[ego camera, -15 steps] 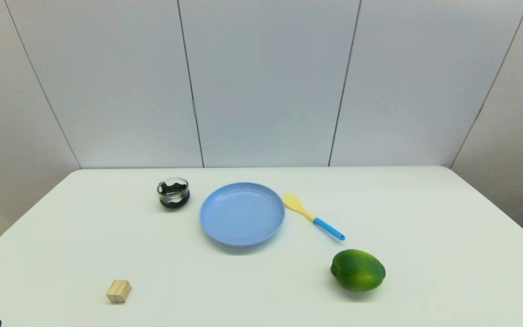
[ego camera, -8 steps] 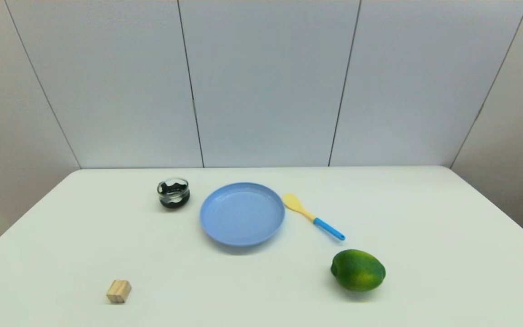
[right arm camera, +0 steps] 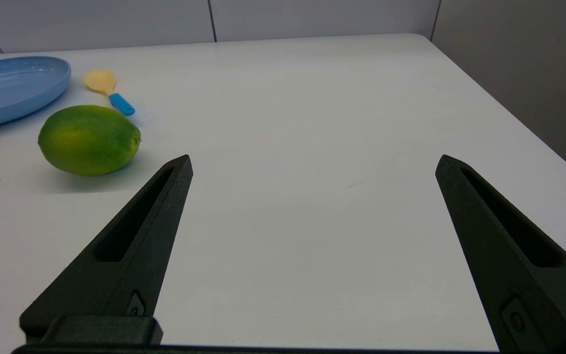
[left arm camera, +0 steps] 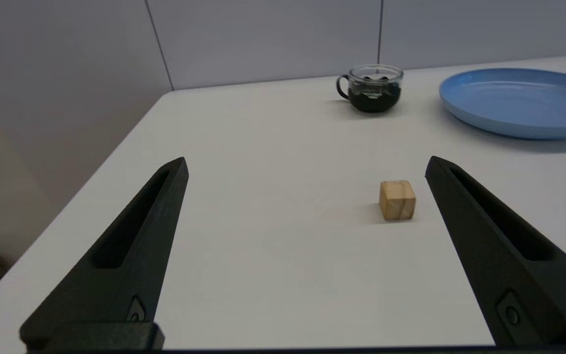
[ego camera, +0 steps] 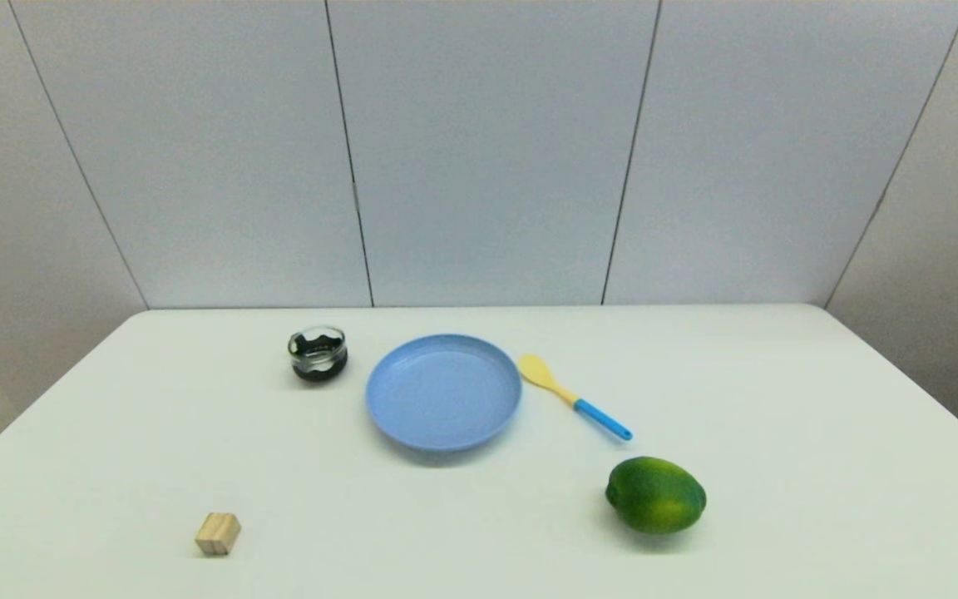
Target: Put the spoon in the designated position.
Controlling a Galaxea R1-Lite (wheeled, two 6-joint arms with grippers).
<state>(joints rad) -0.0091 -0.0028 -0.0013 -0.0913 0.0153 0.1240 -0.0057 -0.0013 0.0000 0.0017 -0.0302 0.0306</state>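
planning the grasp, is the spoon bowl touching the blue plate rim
Apart. The head view shows a thin strip of white table between the spoon bowl and the plate rim; the spoon lies flat beside the plate.

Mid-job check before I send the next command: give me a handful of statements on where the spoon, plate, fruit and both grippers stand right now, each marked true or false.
1. The spoon lies on the table just right of the blue plate. True.
2. The spoon's bowl rests inside the plate. False: the whole spoon lies on the table beside the rim.
3. The right gripper is shut on the spoon. False: it is open and empty, nearer the robot than the green fruit.
4. The left gripper is open, with the wooden block lying ahead of it. True.
5. The green fruit sits left of the plate. False: it sits to the right of it and nearer the robot; the glass cup is on the left.
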